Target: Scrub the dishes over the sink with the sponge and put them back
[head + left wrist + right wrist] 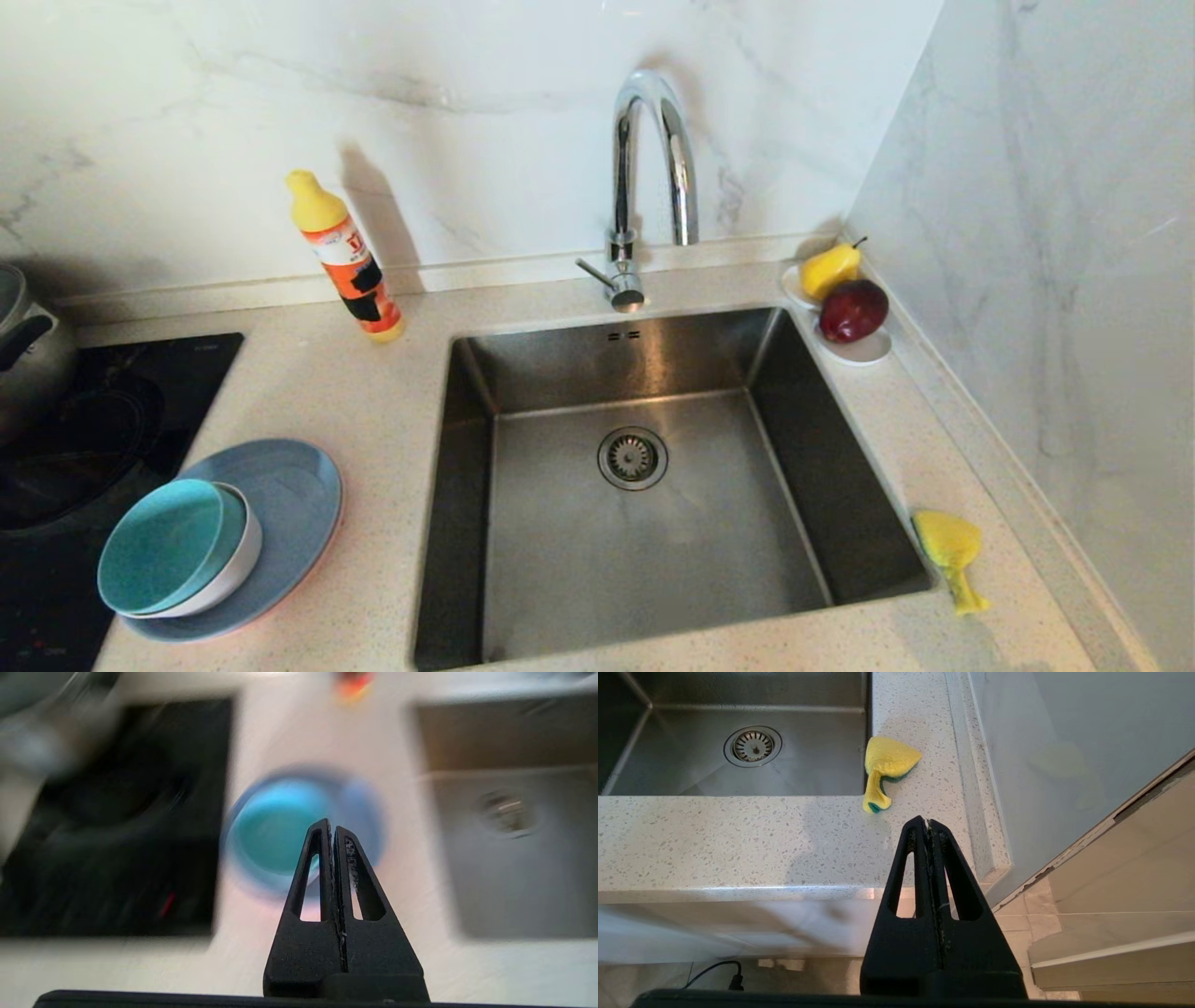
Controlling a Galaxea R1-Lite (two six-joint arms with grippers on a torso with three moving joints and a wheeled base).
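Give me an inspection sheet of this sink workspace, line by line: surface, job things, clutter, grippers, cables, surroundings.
Surface: speckled counter around the sink, whose basin holds nothing.
Job's things: teal bowl nested in a pale bowl, stacked on the grey-blue plate left of the sink; sponge crumpled on the counter at the sink's right rim.
Clutter: detergent bottle, pear and apple on a white dish.
Grippers: left gripper shut, short of the stack; right gripper shut, short of the counter edge, holding nothing.
Cables: black cable on the floor.
Surroundings: faucet, pot on cooktop, marble walls.
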